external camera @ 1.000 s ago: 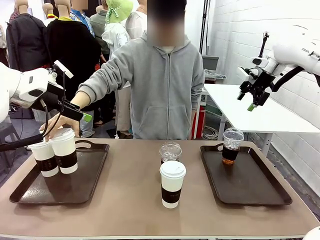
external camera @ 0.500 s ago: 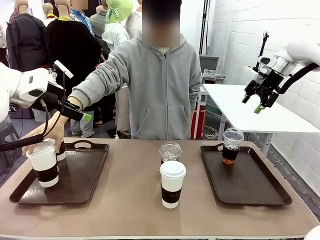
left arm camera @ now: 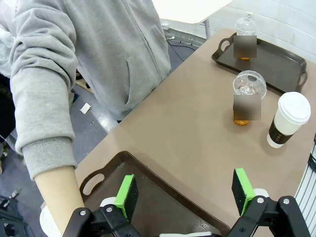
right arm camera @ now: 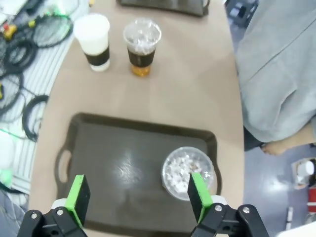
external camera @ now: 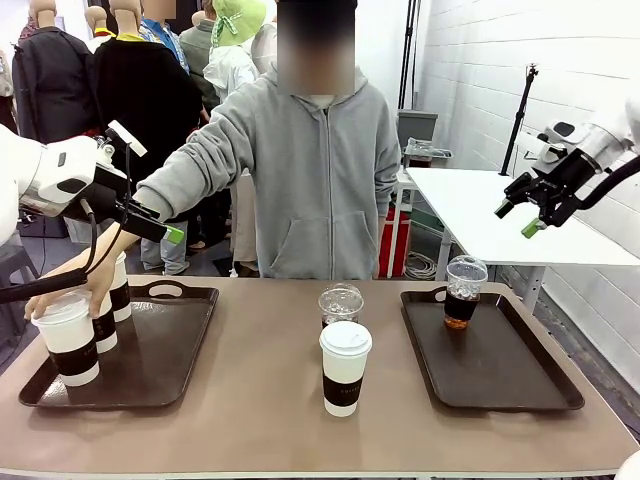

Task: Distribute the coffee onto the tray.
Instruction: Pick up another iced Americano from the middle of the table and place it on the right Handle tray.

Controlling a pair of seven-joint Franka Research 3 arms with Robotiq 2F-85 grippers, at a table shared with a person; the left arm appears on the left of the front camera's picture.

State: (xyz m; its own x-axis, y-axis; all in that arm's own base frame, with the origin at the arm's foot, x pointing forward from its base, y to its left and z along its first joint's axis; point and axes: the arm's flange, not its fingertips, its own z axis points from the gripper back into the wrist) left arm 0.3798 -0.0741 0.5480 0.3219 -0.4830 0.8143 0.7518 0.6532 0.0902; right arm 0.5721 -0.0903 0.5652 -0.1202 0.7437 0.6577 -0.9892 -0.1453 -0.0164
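Over glossy brown tray [right arm camera: 113,163] and domed clear cup [right arm camera: 187,170], right claw [right arm camera: 138,186] gapes empty; left claw [left arm camera: 185,190] too.

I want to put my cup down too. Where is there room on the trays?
The right tray is mostly bare, apart from the clear cup in its far left corner. The left tray is free on its right half; its left end is crowded with white cups and the person's hand.
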